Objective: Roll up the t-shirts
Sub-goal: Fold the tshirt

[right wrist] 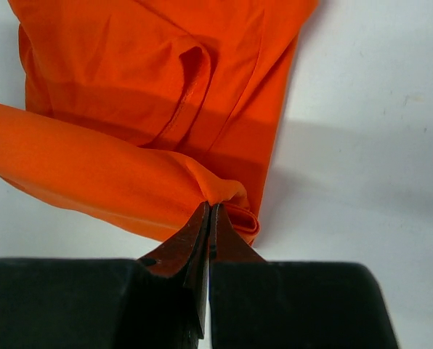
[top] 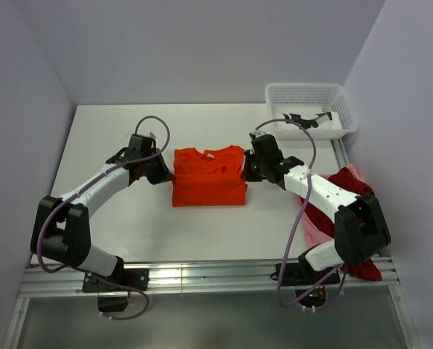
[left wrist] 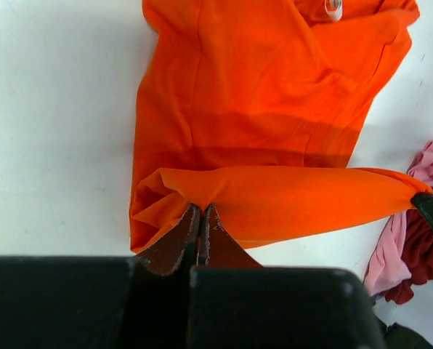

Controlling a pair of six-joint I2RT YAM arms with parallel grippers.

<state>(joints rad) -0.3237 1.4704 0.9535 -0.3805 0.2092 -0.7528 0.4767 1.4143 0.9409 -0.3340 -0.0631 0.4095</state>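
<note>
Now my left claw (left wrist: 200,212) is clenched on one end of the orange t-shirt (top: 209,177) at its lifted near fold, and my right claw (right wrist: 211,209) on the other. It lies in the middle of the table (top: 129,211), collar away from me. A heap of red and pink t-shirts (top: 349,183) sits at my right.

Table (top: 129,131): one t-shirt (top: 209,178) at centre, left claw (top: 171,177) on its left edge, right claw (top: 245,174) on its right edge; heap of t-shirts (top: 351,179) at right edge; basket (top: 304,88) in far right corner.
</note>
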